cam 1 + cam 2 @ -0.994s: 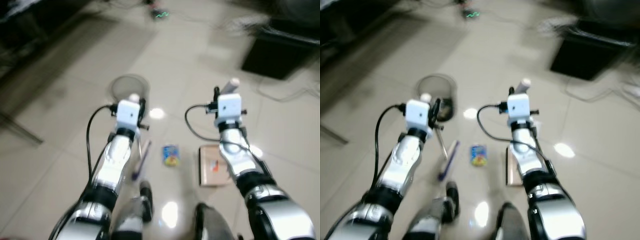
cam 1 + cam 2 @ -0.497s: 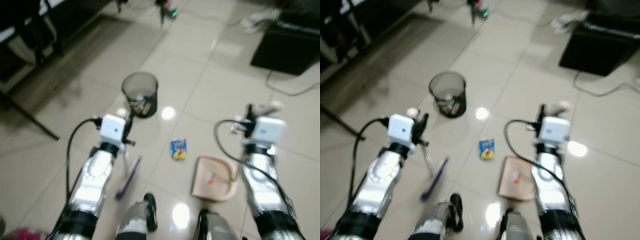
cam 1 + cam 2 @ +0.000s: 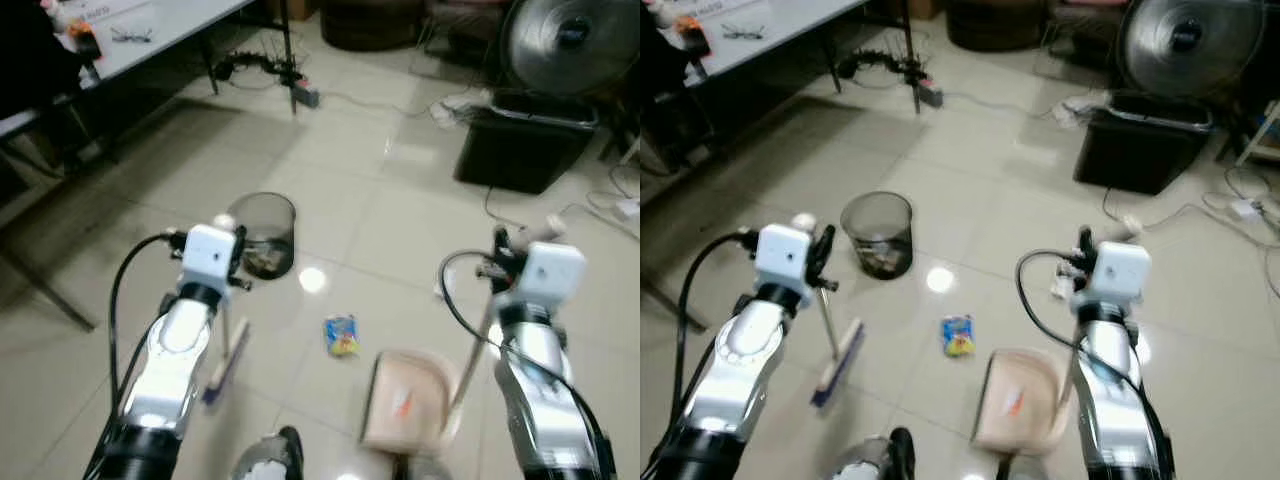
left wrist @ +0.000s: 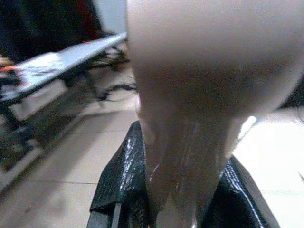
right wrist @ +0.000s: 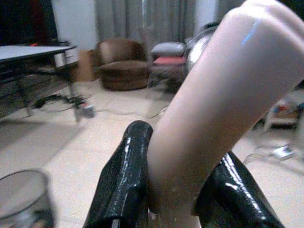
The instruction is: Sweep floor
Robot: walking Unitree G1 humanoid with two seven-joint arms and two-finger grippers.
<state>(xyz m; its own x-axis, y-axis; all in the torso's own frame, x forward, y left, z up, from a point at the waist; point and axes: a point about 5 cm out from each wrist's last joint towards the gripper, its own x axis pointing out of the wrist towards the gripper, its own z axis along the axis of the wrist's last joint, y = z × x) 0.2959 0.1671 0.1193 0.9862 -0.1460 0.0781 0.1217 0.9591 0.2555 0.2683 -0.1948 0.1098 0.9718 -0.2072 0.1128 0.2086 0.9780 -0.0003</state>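
Observation:
My left gripper is shut on the thin upright handle of a broom, whose purple and beige head is held just above the tiled floor. My right gripper is shut on the long handle of a beige dustpan, which is held up off the floor with a small orange scrap in it. A blue and yellow packet lies on the tiles between broom and dustpan. In the left wrist view black fingers clamp the beige handle top. In the right wrist view black fingers clamp a pink-beige handle.
A wire mesh bin with litter stands just beyond the broom. A black box and a fan stand at the far right, with cables on the floor around them. A table stands at the far left, with a power strip beside it.
The whole view has shifted and sharpened as the camera moved, bringing more of the room into view. My arms have spread apart, the right one swinging outward. Both grippers have kept their hold.

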